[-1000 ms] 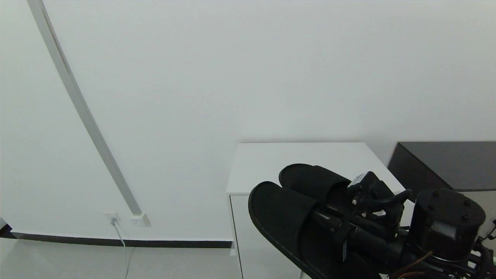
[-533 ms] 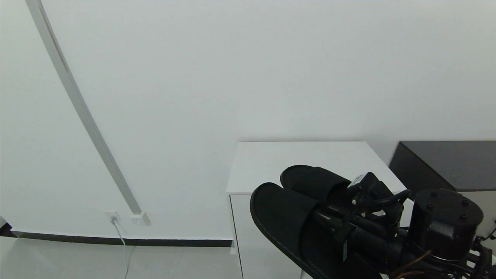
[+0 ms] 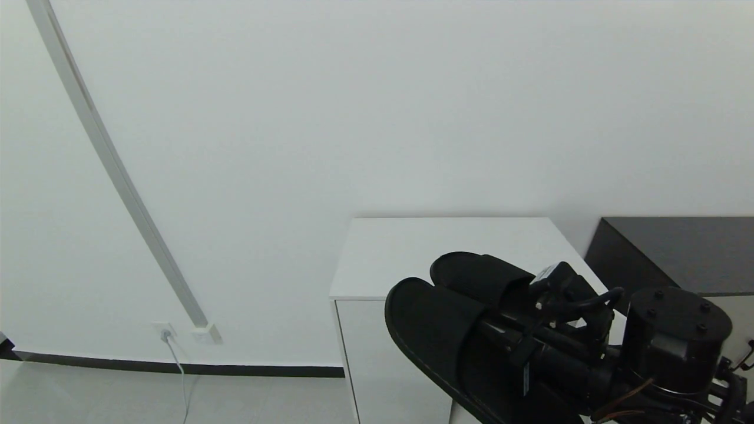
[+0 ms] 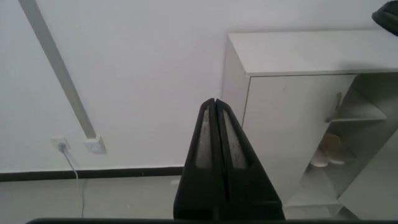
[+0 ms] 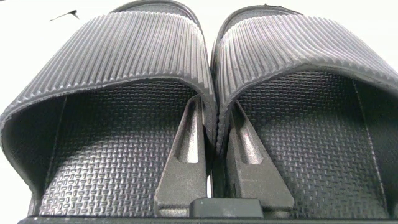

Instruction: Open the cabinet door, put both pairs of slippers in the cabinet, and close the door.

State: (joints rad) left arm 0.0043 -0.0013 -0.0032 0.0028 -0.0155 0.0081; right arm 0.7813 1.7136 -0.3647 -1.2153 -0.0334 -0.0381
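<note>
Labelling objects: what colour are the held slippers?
Black slippers, ribbed straps; clearest in right wrist view.

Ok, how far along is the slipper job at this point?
Done: the cabinet stands open, its inside showing, and a pair of pale slippers appears to lie inside it. In hand: the right claw is shut on the black slippers, held up near the cabinet; the left claw is shut and empty. Left: put the black pair in, then shut the cabinet.
</note>
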